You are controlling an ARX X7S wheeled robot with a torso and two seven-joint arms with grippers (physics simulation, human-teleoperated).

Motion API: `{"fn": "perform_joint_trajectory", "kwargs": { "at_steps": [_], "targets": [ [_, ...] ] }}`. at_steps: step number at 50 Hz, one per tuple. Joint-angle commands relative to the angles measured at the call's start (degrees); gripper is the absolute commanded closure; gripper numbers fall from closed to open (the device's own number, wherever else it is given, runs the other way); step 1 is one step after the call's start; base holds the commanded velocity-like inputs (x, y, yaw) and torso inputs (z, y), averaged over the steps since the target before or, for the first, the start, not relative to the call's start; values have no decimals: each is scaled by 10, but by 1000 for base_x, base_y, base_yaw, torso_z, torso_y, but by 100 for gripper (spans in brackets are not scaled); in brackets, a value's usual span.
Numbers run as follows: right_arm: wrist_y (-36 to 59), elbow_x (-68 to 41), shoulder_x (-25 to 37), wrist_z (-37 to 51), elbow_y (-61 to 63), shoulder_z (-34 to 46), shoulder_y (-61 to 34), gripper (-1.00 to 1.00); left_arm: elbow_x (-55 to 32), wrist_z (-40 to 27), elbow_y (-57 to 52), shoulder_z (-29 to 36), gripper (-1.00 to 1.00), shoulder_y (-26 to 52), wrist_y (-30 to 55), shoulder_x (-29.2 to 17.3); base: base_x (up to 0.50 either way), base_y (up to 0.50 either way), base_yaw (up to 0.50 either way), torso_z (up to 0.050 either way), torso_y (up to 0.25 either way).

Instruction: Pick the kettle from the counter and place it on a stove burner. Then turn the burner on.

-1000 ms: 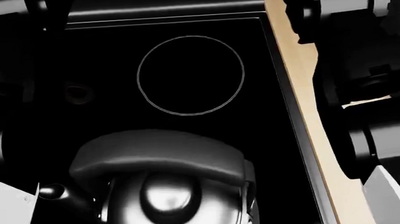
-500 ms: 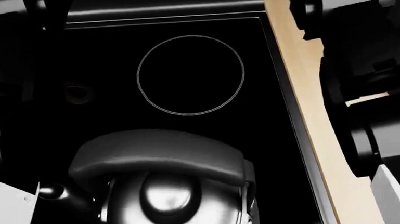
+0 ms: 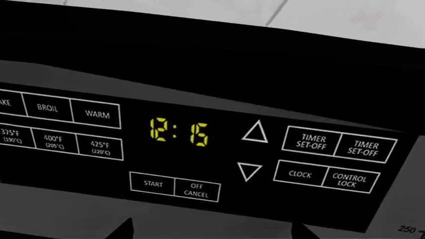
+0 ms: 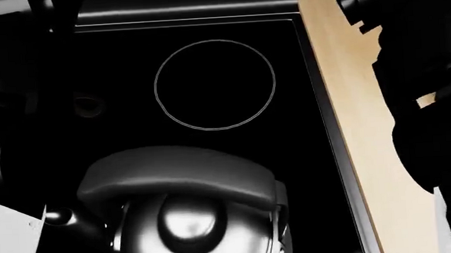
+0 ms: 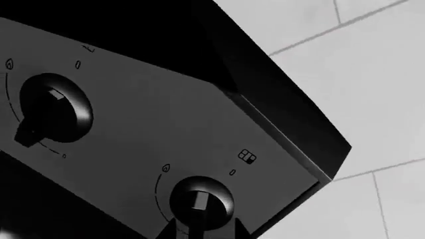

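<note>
- The kettle (image 4: 188, 220) sits on the black glass cooktop (image 4: 112, 69) at the near edge of my head view, on the front of the stove. I cannot see a ring under it, so I cannot confirm it is centred on a burner; the far stove burner (image 4: 215, 84) ring stands bare, well apart from it.
- The beige bench (image 4: 366, 124) runs along the right of the cooktop.
- By its glossy chrome look, I judge the kettle stiff, slick on the body and fairly heavy. If it needed shifting, the arched black handle (image 4: 174, 174) is the place to take hold, not the rounded shell.
- What is in hand now, I judge, is the knob. My right wrist camera shows the nearer knob (image 5: 201, 201) directly ahead, with my right tool (image 5: 201, 230) showing only as two dark tips beside its lower edge. I cannot tell whether they are apart or pinching it.
- A second knob (image 5: 52, 110) lies farther along the panel.
- The knob looks small, smooth and rigid, so pinch across its raised bar.
- My left tool points at the control panel (image 3: 199, 149); only dark slivers show, so I cannot tell its state.
</note>
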State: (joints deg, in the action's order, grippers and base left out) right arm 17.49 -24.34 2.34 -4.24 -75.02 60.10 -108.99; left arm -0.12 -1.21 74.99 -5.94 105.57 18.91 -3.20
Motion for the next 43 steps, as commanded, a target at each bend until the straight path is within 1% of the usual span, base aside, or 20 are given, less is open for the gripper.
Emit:
{"fn": "perform_joint_trajectory", "kwargs": {
  "at_steps": [1,7,11,14,15,22,27,29,38,43],
  "targets": [
    [15,-130,-23,-50,2,169,-15,100,1,2,0,0,-100,1,0,2,0,0,0,0,0],
    [25,-132,-23,-61,11,209,-21,100,1,1,0,1,-100,4,3,2,0,0,0,0,0],
    [28,-128,-23,-62,13,215,-22,100,0,2,0,1,-100,3,3,2,0,0,0,0,0],
    [21,-141,-23,-52,11,205,-27,100,0,2,0,1,-100,4,3,2,0,0,0,0,0],
    [15,-148,-23,-48,10,202,-30,-100,0,2,0,1,-100,5,4,3,0,0,0,0,0],
    [-13,-164,-23,-58,1,175,-46,-100,0,4,0,1,-100,7,4,3,0,0,0,0,0],
    [1,-81,-23,-74,0,79,-49,-100,-1,4,0,-1,-100,7,3,4,0,0,0,0,0],
    [4,-54,-23,-81,0,54,-49,-100,0,5,0,-1,-100,7,3,5,0,0,0,0,0],
    [3,-35,-23,-117,0,44,-68,-100,-2,14,0,-3,-100,14,5,4,0,0,0,0,0],
    [5,0,-23,-142,0,7,-76,-100,-5,28,0,-13,-100,28,0,0,0,0,0,0,0]
  ]
}}
